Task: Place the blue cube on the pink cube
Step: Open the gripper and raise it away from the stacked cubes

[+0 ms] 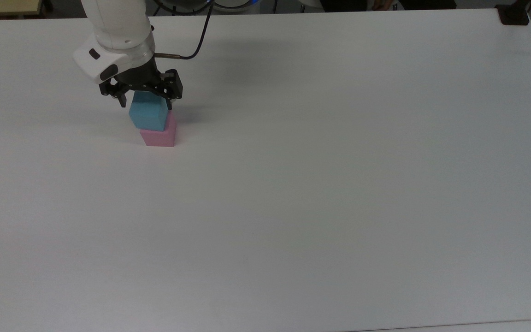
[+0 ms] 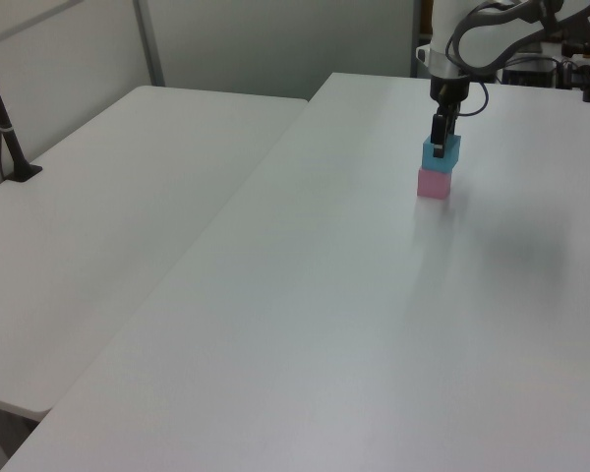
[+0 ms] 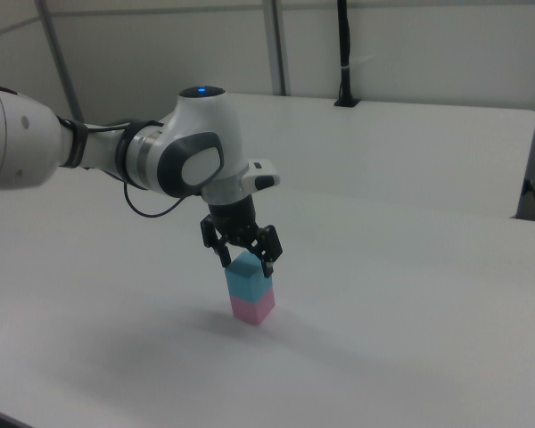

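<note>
The blue cube [image 1: 146, 115] [image 2: 441, 153] [image 3: 248, 278] sits squarely on top of the pink cube [image 1: 159, 136] [image 2: 434, 184] [image 3: 252, 308], which rests on the white table [image 1: 339, 184] at the far left of the top view. My gripper [image 1: 145, 102] [image 3: 246, 260] hangs straight down over the stack. It is open, with one finger on each side of the blue cube's upper part and a small gap on both sides. In the left view the gripper [image 2: 439, 132] stands just above the blue cube.
A black cable [image 1: 196, 41] runs from my wrist toward the table's back edge. A black mount [image 1: 514, 16] sits at the far right corner. A second white table [image 2: 128, 197] with a black post [image 2: 5, 128] adjoins on the left view's left.
</note>
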Tool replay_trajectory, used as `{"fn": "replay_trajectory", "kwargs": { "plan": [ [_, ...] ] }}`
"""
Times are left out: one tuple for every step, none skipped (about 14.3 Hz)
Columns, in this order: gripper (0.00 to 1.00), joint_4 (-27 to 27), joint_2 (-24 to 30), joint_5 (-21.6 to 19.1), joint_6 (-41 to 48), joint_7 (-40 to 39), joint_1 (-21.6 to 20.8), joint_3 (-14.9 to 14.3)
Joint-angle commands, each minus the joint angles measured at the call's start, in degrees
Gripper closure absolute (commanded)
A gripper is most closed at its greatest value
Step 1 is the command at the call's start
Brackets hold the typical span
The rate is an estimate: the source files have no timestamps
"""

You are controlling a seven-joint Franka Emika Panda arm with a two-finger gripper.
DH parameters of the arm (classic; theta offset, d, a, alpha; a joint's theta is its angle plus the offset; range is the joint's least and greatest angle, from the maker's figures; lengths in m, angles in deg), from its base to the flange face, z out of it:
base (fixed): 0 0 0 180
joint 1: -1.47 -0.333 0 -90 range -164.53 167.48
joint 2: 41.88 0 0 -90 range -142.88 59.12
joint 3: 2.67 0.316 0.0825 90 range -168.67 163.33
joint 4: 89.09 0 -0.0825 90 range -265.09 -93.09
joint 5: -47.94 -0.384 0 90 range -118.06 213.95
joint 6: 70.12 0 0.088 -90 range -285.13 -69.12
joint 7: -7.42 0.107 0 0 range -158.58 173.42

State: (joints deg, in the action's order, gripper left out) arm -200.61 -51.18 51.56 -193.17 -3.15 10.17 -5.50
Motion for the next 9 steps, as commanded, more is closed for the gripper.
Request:
{"fn": "replay_trajectory", "kwargs": {
  "plan": [
    [0.0, 3.1, 4.7, 0.6, 6.5, 5.5, 0.3, -0.1],
    [0.0, 8.2, 5.6, 0.5, 14.1, 7.8, 0.4, -0.1],
    [0.0, 14.3, 5.8, 0.1, 22.2, 8.3, 0.9, -0.1],
    [0.0, 17.8, 5.9, 0.0, 26.7, 8.3, 0.9, -0.1],
    [0.0, 20.3, 6.1, -0.4, 29.8, 8.4, 0.8, 0.0],
    [0.0, 21.8, 7.3, -1.4, 32.2, 8.5, 0.8, 0.0],
    [0.0, 22.0, 8.9, -3.1, 34.1, 8.5, 0.8, 0.0],
    [0.0, 22.1, 10.4, -4.4, 34.8, 8.6, 0.5, -0.1],
    [0.0, 21.9, 12.0, -4.7, 35.3, 9.1, 0.2, -0.1]
  ]
}}
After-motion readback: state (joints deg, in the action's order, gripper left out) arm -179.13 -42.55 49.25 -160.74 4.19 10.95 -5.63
